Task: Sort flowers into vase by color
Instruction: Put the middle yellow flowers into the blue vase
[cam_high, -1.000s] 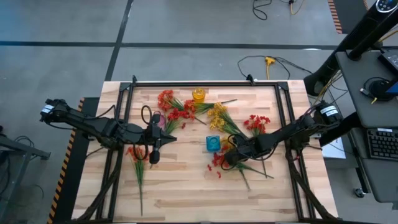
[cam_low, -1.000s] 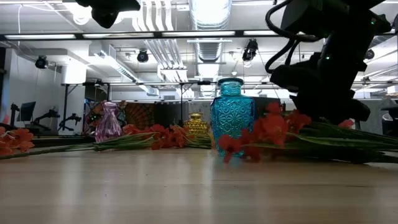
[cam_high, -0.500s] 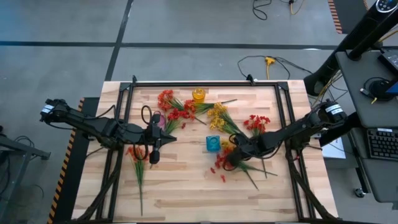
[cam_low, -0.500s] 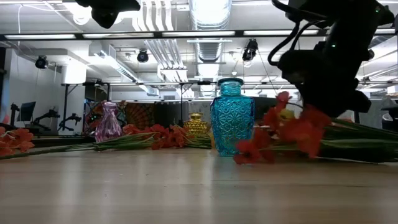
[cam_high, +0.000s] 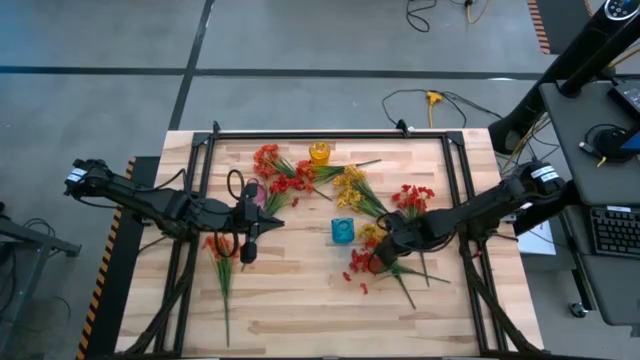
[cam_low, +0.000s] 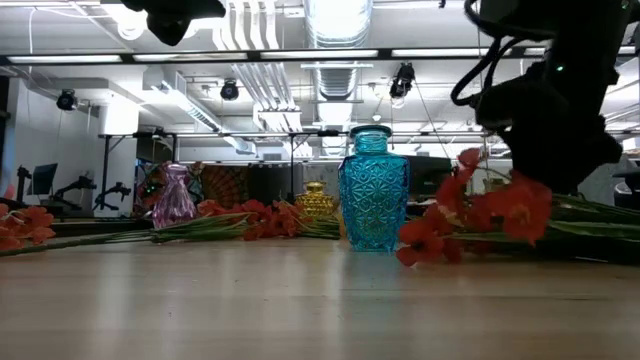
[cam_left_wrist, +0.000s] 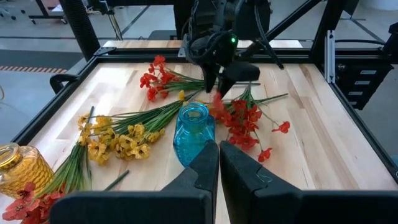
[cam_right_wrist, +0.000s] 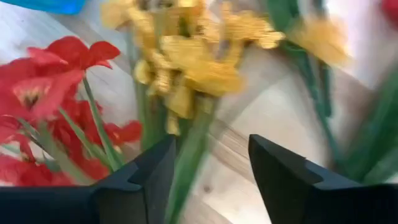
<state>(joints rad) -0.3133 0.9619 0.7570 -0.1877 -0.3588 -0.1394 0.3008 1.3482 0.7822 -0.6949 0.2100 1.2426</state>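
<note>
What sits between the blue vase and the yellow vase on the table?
A bunch of yellow flowers lies between the blue vase and the yellow vase, as the high view shows.

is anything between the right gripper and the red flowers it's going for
Yes, a yellow sprig. The right gripper, jaws open, is down among the red flowers beside the blue vase; the yellow sprig lies right between the jaws and could get caught too.
</note>
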